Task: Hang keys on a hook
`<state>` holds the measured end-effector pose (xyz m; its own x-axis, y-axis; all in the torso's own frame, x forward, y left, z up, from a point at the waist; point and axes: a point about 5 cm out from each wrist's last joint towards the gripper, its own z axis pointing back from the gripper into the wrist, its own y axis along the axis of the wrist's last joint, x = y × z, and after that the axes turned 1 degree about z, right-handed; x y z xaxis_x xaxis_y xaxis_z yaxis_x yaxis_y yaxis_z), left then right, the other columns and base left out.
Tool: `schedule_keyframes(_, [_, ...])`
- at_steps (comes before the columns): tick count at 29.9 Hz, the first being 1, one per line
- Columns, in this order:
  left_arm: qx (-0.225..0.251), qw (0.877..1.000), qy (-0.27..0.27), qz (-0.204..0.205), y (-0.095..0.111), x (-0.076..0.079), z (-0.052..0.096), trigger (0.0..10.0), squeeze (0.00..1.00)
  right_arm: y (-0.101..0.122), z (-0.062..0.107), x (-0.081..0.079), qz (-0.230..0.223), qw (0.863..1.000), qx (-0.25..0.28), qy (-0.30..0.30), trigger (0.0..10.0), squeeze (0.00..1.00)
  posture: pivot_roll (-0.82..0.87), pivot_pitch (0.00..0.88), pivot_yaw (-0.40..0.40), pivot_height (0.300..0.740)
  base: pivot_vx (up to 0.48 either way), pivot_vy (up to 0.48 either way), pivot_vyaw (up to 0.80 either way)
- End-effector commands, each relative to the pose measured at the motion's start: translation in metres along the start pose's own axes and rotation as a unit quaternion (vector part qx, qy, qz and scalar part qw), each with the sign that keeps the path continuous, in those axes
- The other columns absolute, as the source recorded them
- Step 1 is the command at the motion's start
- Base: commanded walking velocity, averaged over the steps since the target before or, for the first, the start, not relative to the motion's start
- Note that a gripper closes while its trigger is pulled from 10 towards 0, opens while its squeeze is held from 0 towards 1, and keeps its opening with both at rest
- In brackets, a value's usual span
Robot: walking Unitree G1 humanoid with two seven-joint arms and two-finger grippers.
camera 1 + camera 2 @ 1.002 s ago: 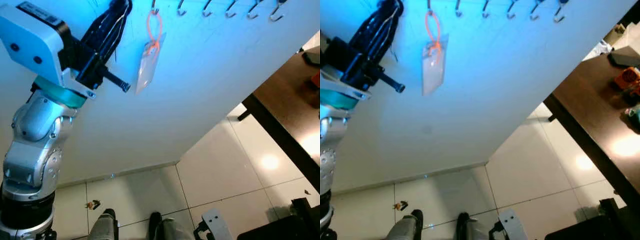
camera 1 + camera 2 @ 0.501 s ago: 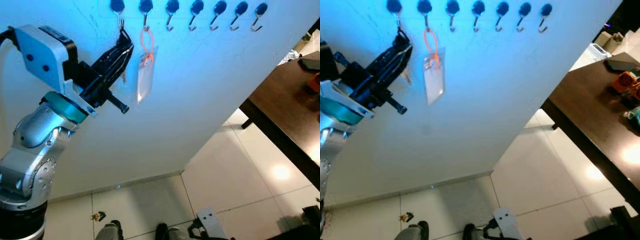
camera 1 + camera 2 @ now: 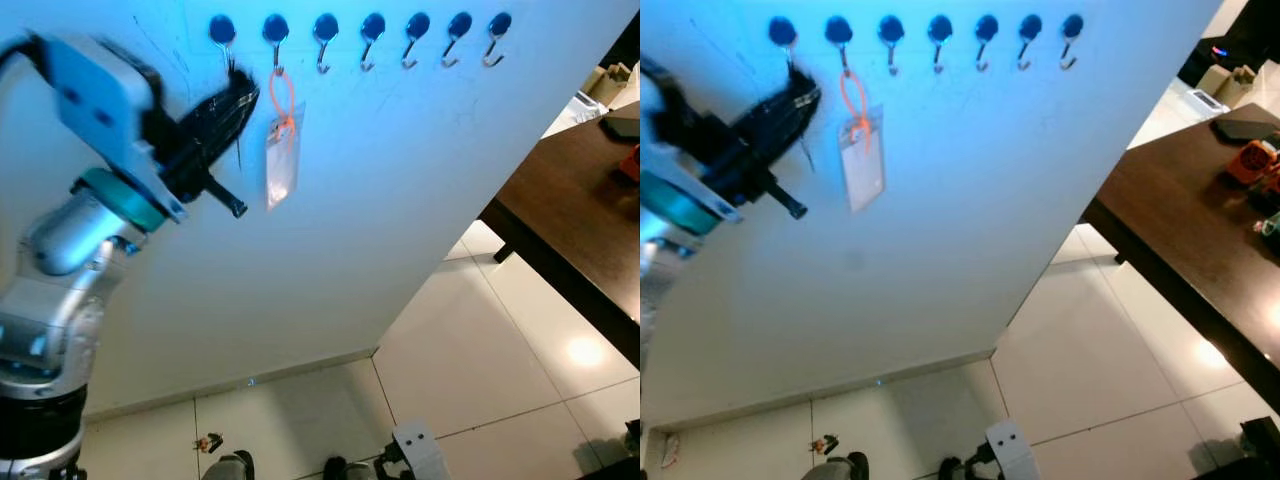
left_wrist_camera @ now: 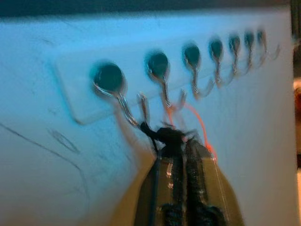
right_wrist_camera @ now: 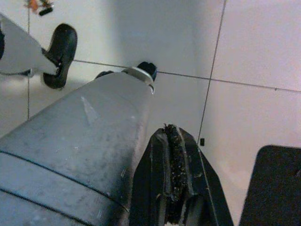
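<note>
Wall: pale wall carried a hook rack.
Left gripper: left gripper was raised just below the first hook, fingers pressed narrow on a small dark bit, apparently the keys.
Key relation: first hook lay just above the fingertips, the keys pointing up toward it.
Neighbour: orange-looped tag hung on the next hook.
Right gripper: right gripper hung idle, fingers together.
Hard to tell: blur hid whether the keys were on the hook.
</note>
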<state>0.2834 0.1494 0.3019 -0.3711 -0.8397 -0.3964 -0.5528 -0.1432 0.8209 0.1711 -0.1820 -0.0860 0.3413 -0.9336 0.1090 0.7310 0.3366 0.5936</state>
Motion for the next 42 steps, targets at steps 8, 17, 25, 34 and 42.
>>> schedule_keyframes(8, [-0.010, 0.999, 0.042, -0.018, -0.011, -0.002, 0.017, 10.0, 0.04, -0.017, 0.005, -0.002, -0.008, 1.000, -0.024, 0.000, 10.0, 0.00, 0.05, 0.116, 0.016, 0.740, 0.000, 0.000, 0.00])
schedule_keyframes(17, [-0.026, 0.991, 0.127, -0.012, -0.030, -0.001, 0.060, 10.0, 0.00, -0.022, 0.007, -0.001, -0.006, 1.000, -0.030, 0.001, 10.0, 0.00, 0.05, 0.126, 0.010, 0.740, 0.000, 0.000, 0.00])
schedule_keyframes(25, [-0.303, 0.939, 0.132, 0.095, -0.141, 0.044, 0.164, 10.0, 0.00, -0.019, 0.007, 0.003, 0.001, 1.000, -0.027, 0.002, 10.0, 0.00, 0.06, 0.133, -0.015, 0.740, 0.000, 0.000, 0.00])
schedule_keyframes(34, [-0.505, 0.851, 0.131, 0.067, -0.211, 0.078, 0.242, 10.0, 0.00, -0.020, 0.007, 0.004, -0.001, 1.000, -0.025, 0.002, 10.0, 0.00, 0.05, 0.130, -0.018, 0.740, 0.000, 0.000, 0.00])
schedule_keyframes(42, [-0.617, 0.779, 0.105, 0.035, -0.247, 0.118, 0.266, 10.0, 0.00, -0.018, 0.006, 0.001, -0.005, 1.000, -0.020, 0.007, 10.0, 0.00, 0.05, 0.126, -0.026, 0.740, 0.000, 0.000, 0.00])
